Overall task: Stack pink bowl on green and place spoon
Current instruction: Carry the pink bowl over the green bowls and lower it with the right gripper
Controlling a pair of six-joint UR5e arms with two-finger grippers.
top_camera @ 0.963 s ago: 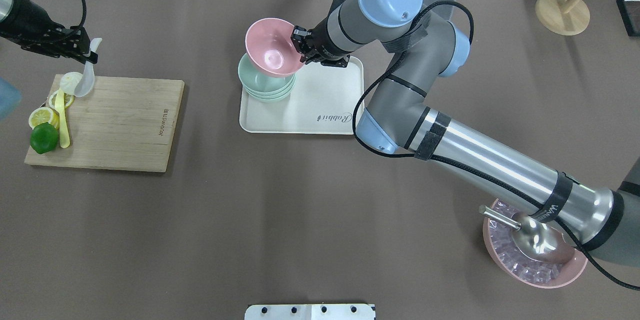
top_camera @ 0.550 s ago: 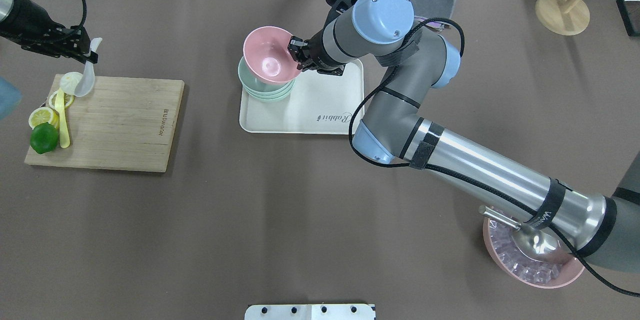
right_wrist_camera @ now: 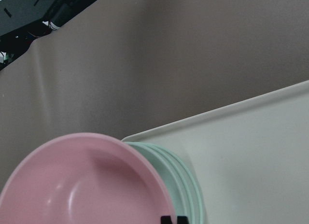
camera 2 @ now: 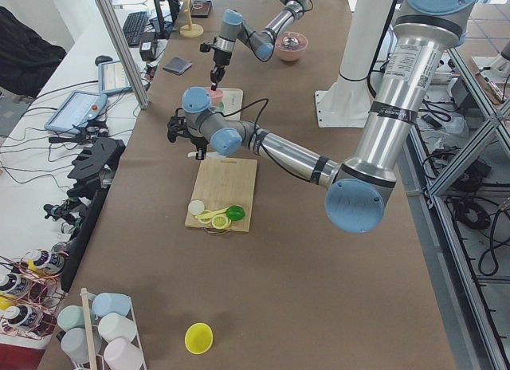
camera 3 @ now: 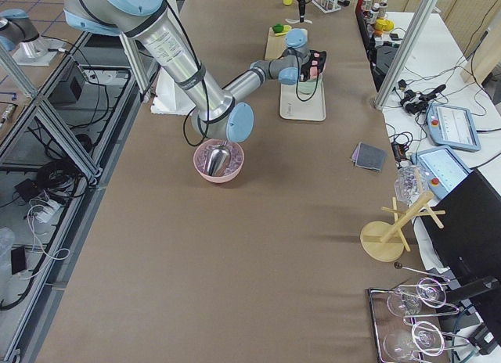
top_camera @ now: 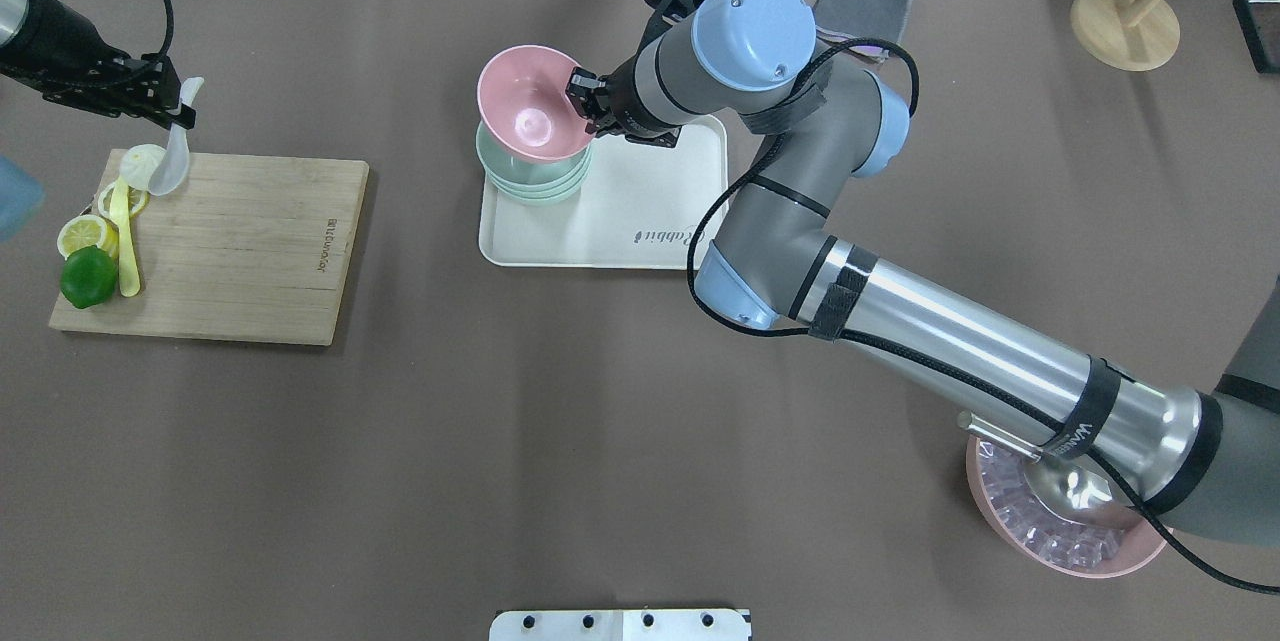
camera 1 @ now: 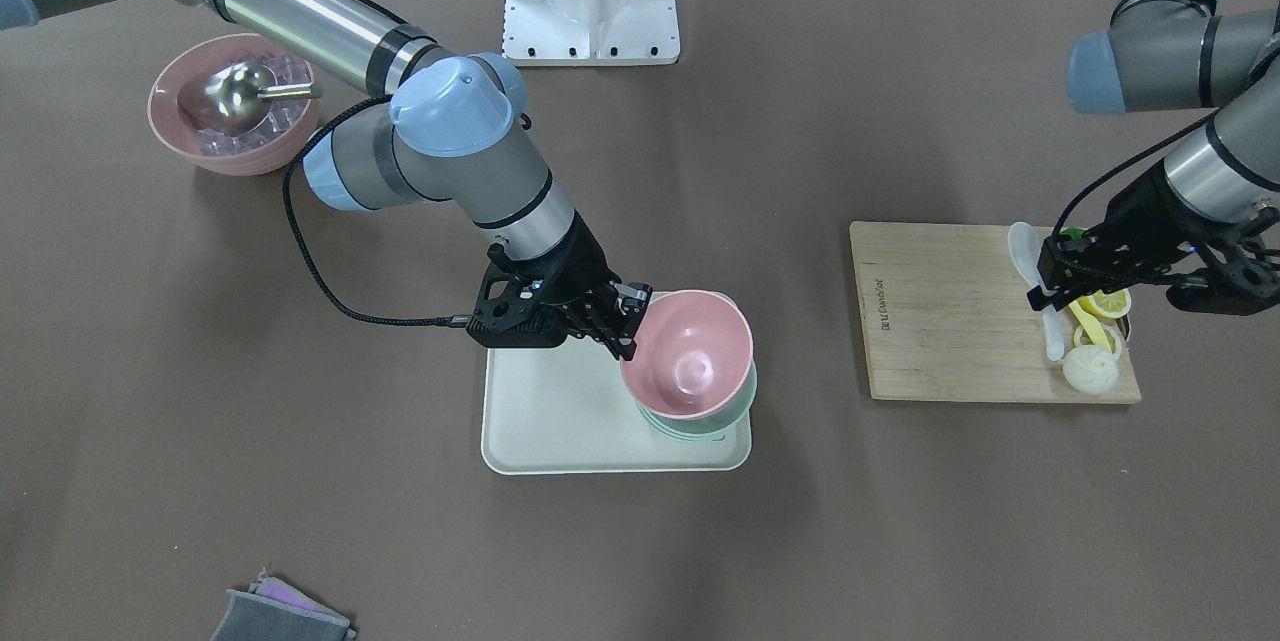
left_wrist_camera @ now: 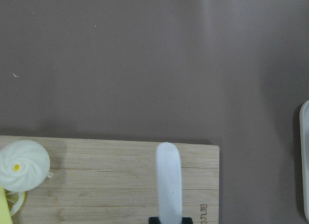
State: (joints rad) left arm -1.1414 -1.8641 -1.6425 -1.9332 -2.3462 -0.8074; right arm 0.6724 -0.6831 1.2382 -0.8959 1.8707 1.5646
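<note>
My right gripper [top_camera: 582, 103] [camera 1: 628, 321] is shut on the rim of the plain pink bowl [top_camera: 525, 113] [camera 1: 690, 353]. It holds the bowl tilted over the nested green bowls [top_camera: 540, 183] [camera 1: 700, 429], at the far left corner of the cream tray [top_camera: 640, 211]. I cannot tell whether the bowl touches them. The right wrist view shows the pink bowl [right_wrist_camera: 82, 180] overlapping the green rims [right_wrist_camera: 186, 185]. My left gripper [top_camera: 178, 109] [camera 1: 1045, 286] is shut on the white spoon [top_camera: 170, 166] [camera 1: 1022, 246] [left_wrist_camera: 168, 180], holding it over the cutting board's far corner.
The wooden cutting board [top_camera: 240, 241] holds a lime [top_camera: 88, 276], lemon slices, a yellow utensil [top_camera: 127, 251] and a white bun [top_camera: 140, 161]. A pink bowl of ice with a steel scoop [top_camera: 1060, 521] sits under my right forearm. A grey cloth [top_camera: 865, 6] and a wooden stand [top_camera: 1125, 21] lie far right.
My right arm has shifted left with the pink bowl, carrying it further over the green stack. My left gripper and the spoon have not moved.
</note>
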